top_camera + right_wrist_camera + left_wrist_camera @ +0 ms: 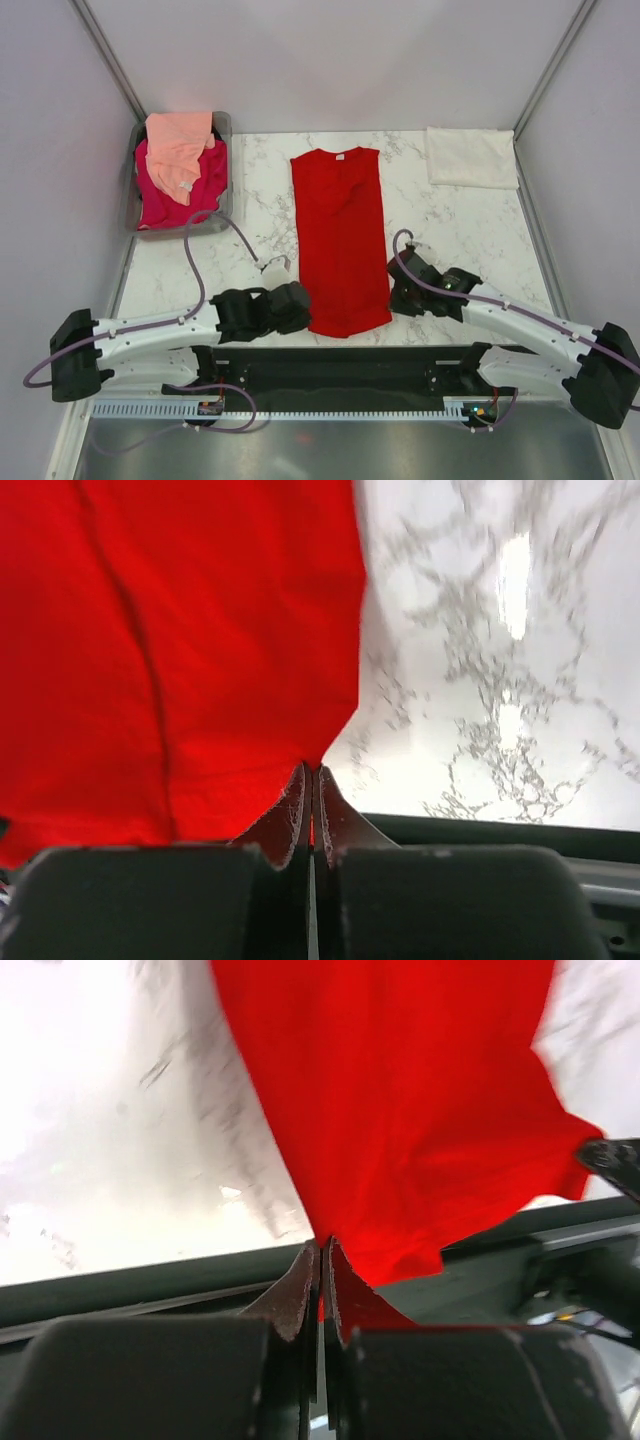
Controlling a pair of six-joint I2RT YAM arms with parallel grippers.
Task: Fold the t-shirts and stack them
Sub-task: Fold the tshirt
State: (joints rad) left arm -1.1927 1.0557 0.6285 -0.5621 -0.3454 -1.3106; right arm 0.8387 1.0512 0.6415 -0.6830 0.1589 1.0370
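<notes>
A bright red t-shirt (340,235) lies as a long narrow strip down the middle of the marble table, its white neck tag at the far end. My left gripper (300,305) is shut on its near left corner; the left wrist view shows red cloth (400,1110) pinched between the fingers (295,1295). My right gripper (395,290) is shut on the near right corner; the right wrist view shows red cloth (170,650) running into the fingers (290,820). A cream-white t-shirt (470,157) lies folded at the far right. A peach t-shirt (180,150) lies over a magenta-pink one (170,195).
The peach and magenta shirts sit in a grey bin (226,170) at the far left corner. White walls enclose the table on three sides. A dark rail (340,365) runs along the near edge between the arm bases.
</notes>
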